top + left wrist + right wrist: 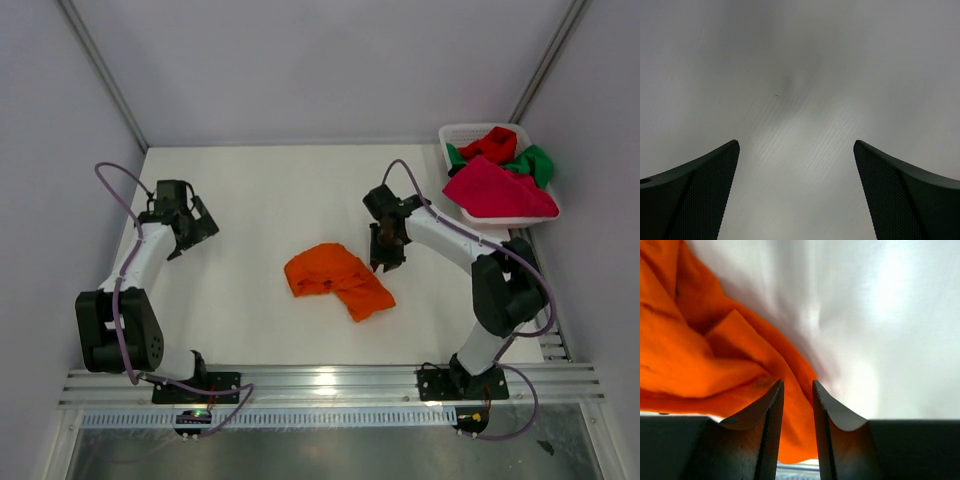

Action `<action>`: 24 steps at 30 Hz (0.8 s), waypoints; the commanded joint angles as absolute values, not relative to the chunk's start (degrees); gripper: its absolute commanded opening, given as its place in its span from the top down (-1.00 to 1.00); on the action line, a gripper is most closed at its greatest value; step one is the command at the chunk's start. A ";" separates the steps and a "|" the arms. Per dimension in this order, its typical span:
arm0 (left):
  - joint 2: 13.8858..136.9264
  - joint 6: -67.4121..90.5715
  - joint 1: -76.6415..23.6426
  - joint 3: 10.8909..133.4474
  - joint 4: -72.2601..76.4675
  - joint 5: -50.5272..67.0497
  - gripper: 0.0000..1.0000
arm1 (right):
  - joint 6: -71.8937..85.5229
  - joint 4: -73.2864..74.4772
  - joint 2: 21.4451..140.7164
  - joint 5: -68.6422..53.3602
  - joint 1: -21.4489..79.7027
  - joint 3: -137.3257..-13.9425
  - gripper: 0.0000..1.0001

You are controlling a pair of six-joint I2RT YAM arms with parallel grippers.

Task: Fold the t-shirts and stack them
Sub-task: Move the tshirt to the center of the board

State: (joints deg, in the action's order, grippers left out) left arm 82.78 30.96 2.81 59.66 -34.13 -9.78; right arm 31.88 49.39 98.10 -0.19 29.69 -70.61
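Note:
A bright orange t-shirt (335, 280) lies crumpled on the white table near the middle. My right gripper (385, 255) points down at its upper right edge. In the right wrist view the jaws stand a narrow gap apart (797, 387), with a fold of the orange t-shirt (700, 355) in the gap. The magenta-pink t-shirt (495, 190), red t-shirt (492, 145) and green t-shirt (535, 162) are heaped in the basket at the back right. My left gripper (195, 228) is open and empty over bare table at the left (796, 145).
The white lattice basket (455, 130) stands at the table's back right corner against the wall. Grey walls close in the table on three sides. A metal rail (330, 385) runs along the near edge.

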 commanded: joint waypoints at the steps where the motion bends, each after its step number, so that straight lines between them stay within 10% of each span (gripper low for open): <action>1: 82.27 30.67 2.99 61.44 -33.31 -8.97 -0.99 | 33.14 51.77 90.89 18.71 30.23 -74.26 0.32; 16: 83.94 31.20 3.08 60.65 -32.96 -7.21 -0.98 | 19.77 44.91 89.99 -4.12 42.70 -74.10 0.27; 24: 84.55 31.20 3.08 60.47 -32.96 -6.59 -0.98 | 11.18 47.35 99.12 10.41 55.96 -78.83 0.09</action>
State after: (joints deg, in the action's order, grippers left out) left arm 84.07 31.05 2.81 59.66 -34.11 -7.57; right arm 17.15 45.52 97.60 1.63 52.16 -74.72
